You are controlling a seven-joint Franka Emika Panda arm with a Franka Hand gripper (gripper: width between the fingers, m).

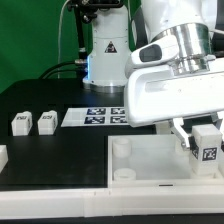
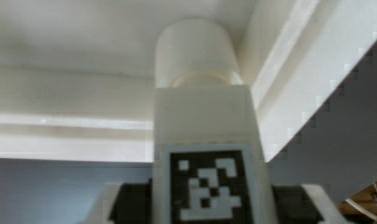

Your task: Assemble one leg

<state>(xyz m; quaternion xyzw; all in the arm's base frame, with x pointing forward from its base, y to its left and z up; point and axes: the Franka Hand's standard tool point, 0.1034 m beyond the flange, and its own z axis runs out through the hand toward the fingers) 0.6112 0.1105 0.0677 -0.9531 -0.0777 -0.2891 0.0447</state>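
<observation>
**Presently: leg (image 1: 206,150) held above tray part (image 1: 150,172)**

The fingers (image 2: 128,206) are clamped on the leg from both sides at its marked end, leaving the rounded tip free to point down at the tray part, a hold suited to seating it in a round socket (image 1: 122,150). The leg is at the scene's near right. It is a small elongated white block bearing a black-and-white marker.

No words, numbers or brand names can be read anywhere. Besides a triangular label on the robot's base, the only signs are black-and-white square markers: one on a face of the leg (image 1: 207,148) (image 2: 206,120) between the jaws, several on the marker board (image 1: 100,116), and small, indistinct ones on two loose legs (image 1: 20,123) (image 1: 46,122) on the table (image 1: 60,160).
</observation>
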